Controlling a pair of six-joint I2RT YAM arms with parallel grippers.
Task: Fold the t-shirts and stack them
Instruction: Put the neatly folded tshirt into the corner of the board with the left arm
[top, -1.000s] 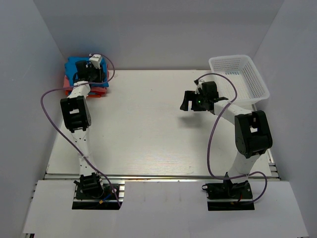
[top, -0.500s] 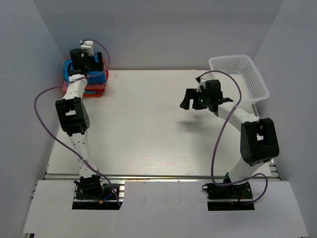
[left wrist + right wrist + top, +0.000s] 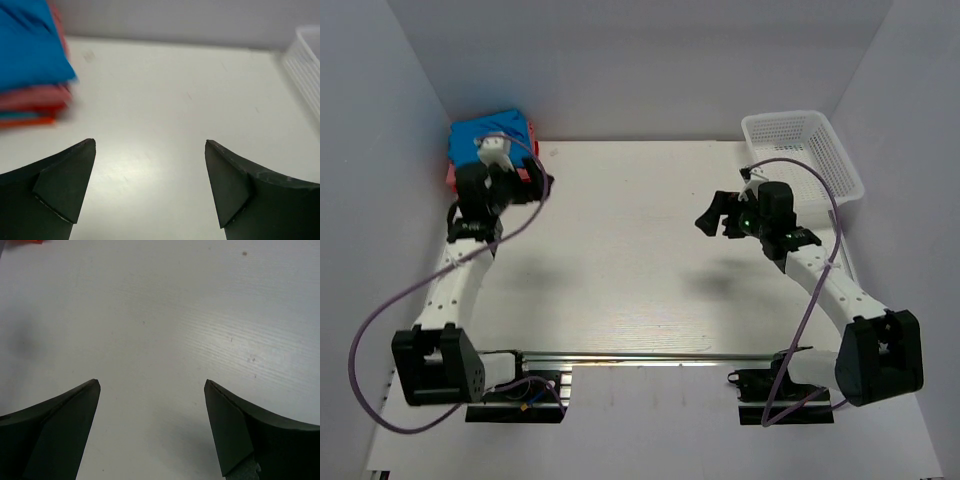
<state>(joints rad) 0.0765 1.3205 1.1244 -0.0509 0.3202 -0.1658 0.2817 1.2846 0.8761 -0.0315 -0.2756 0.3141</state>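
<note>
All visible t-shirts [image 3: 488, 133] sit stacked upper left; I judge work complete; left gripper [image 3: 150, 144] and right gripper [image 3: 151, 383] gape wide, empty.

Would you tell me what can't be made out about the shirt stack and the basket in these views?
- The shirt stack: layer count unclear. In the top view the left gripper covers its near edge; the left wrist view is blurred and cut by the left edge.
- The basket: the left wrist view shows only a corner at its right edge.
- Right wrist view: an orange sliver, cut by the top edge.
</note>
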